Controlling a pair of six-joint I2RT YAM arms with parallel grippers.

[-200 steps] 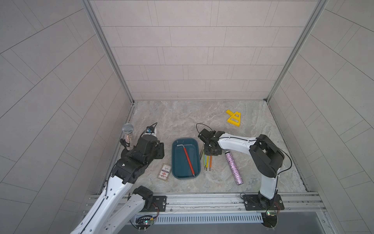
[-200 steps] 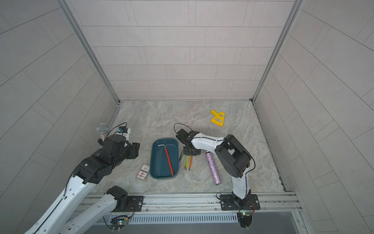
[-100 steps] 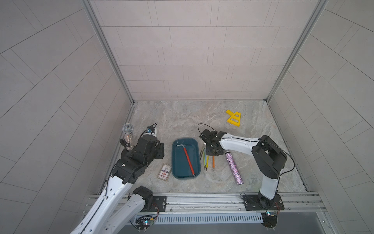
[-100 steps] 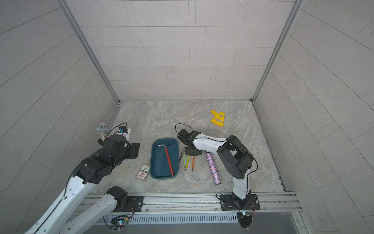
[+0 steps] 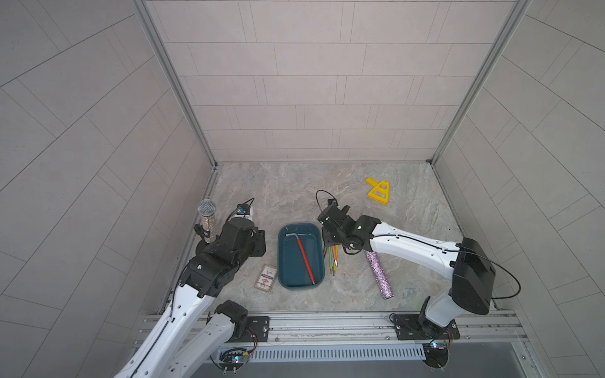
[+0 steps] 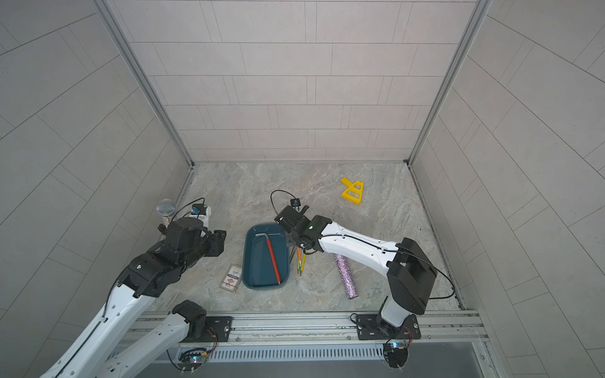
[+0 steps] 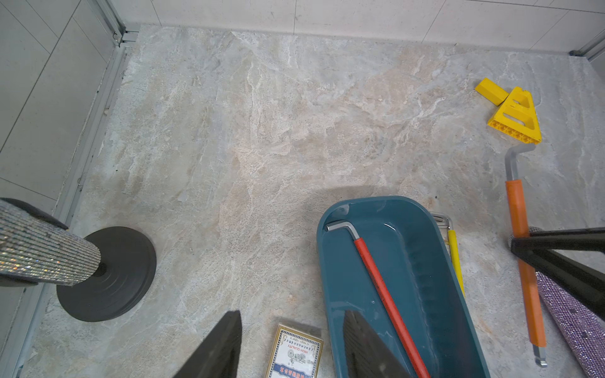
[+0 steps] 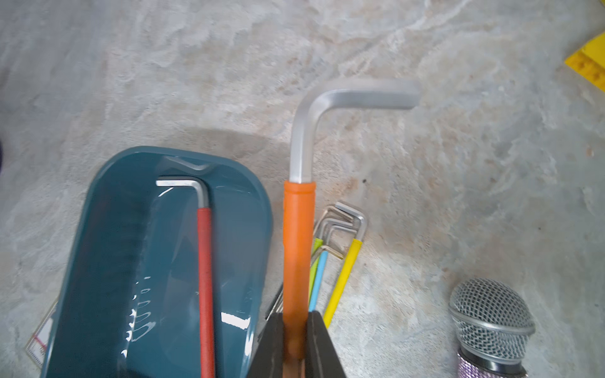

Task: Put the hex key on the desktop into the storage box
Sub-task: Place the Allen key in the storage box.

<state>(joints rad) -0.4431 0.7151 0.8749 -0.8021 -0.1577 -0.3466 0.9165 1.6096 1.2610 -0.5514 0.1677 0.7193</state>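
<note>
Card pack (image 7: 294, 353) on desk (image 7: 262, 131): print reads "HIGH QUALITY"; other writing too small to read. Right hand (image 8: 296, 315) pinched tight on orange-sleeved hex key (image 8: 296, 245). That key is outside the storage box (image 8: 98, 261), alongside its long wall, crossing the smaller coloured keys (image 8: 342, 278). One red-sleeved hex key (image 8: 205, 278) lies inside the box. Left hand (image 7: 292, 314): fingers spread, gripping nothing, above card pack and box rim.

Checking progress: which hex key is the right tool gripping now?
The orange-sleeved hex key, clamped in the right tool. The red-sleeved one lies inside the storage box; the thin yellow, blue and green ones lie on the desktop.
</note>
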